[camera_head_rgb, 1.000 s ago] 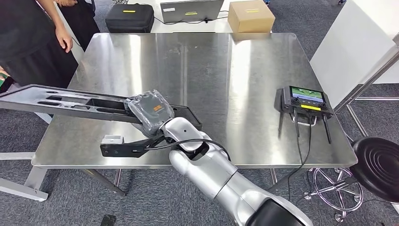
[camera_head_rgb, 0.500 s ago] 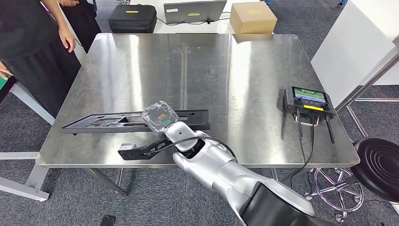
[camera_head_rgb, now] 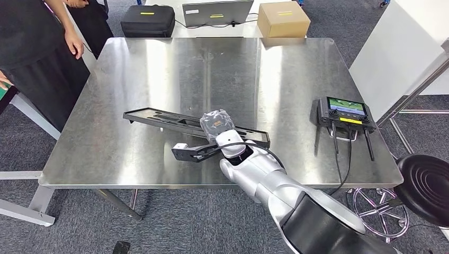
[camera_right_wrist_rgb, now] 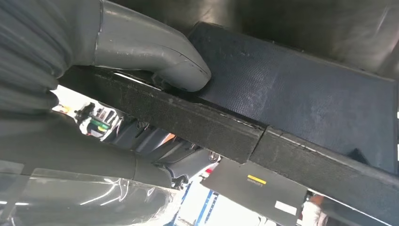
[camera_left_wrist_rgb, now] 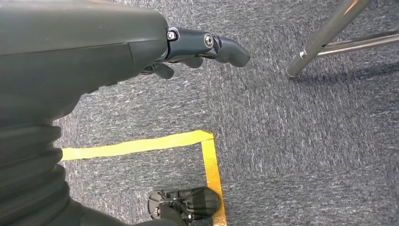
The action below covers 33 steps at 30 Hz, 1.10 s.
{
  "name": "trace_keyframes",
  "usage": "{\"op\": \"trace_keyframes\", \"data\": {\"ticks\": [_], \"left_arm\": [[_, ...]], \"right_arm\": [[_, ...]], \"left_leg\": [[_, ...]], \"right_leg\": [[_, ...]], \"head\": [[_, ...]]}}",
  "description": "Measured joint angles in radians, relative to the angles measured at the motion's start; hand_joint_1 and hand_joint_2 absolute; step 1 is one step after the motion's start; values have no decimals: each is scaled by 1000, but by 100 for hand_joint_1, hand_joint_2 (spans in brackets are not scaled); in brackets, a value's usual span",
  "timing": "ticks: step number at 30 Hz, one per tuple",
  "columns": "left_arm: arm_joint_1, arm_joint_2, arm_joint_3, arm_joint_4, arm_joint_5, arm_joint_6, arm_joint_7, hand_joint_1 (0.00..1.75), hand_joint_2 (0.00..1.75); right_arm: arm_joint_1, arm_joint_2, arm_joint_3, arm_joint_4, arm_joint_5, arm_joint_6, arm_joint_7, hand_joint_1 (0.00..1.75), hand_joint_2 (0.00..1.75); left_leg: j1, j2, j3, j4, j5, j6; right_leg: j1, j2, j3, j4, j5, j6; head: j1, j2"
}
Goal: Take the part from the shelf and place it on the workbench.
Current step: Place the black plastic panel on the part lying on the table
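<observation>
A rectangular brushed-steel workbench (camera_head_rgb: 159, 63) stands on grey carpet (camera_head_rgb: 63, 222) marked with yellow floor tape (camera_left_wrist_rgb: 141, 145). A round black stool on castors (camera_head_rgb: 425, 186) sits off its near right corner, beside a white panel (camera_head_rgb: 397, 47). Light glares in streaks across the surface.

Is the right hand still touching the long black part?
Touching. In the right wrist view the thick grey thumb presses on the long black part, with no gap between them. The head view agrees: the right hand sits over the part above the workbench.
</observation>
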Motion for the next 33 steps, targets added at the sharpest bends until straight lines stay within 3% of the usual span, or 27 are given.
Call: {"op": "trace_keyframes", "data": {"ticks": [2,10,14,22,26,29,33], "left_arm": [[0,0,3,0,4,8,-1,0,175],[0,0,14,0,7,31,-7,0,175],[0,0,15,0,7,39,-5,0,0],[1,0,29,0,3,56,19,0,0],[2,0,32,0,3,56,22,0,0],[3,0,38,0,3,56,25,0,0],[6,0,52,1,6,56,26,0,0]], "right_arm": [[-4,-2,-5,6,4,-4,3,0,0],[-5,-2,-19,23,22,-16,5,0,0],[-4,-2,-24,28,32,-19,2,0,0],[-4,12,-31,33,55,-29,-11,0,0],[-4,24,-59,33,33,-98,-54,0,0],[-1,42,-104,22,-28,-192,-142,0,0],[18,63,-208,-46,-226,-307,-345,0,0]], "left_leg": [[0,0,0,0,0,0],[1,0,0,0,0,0],[1,0,0,0,0,0],[1,0,0,0,0,0],[1,0,0,0,0,0],[1,0,0,0,0,0],[1,0,0,0,0,0]], "right_leg": [[1,0,0,0,0,0],[1,0,0,0,0,0],[1,0,0,0,0,0],[1,0,0,0,0,0],[1,0,0,0,0,0],[2,0,0,0,0,0],[2,0,0,0,0,0]], "head": [[0,0],[0,0],[0,0],[0,0],[0,0],[0,0],[0,0]]}}
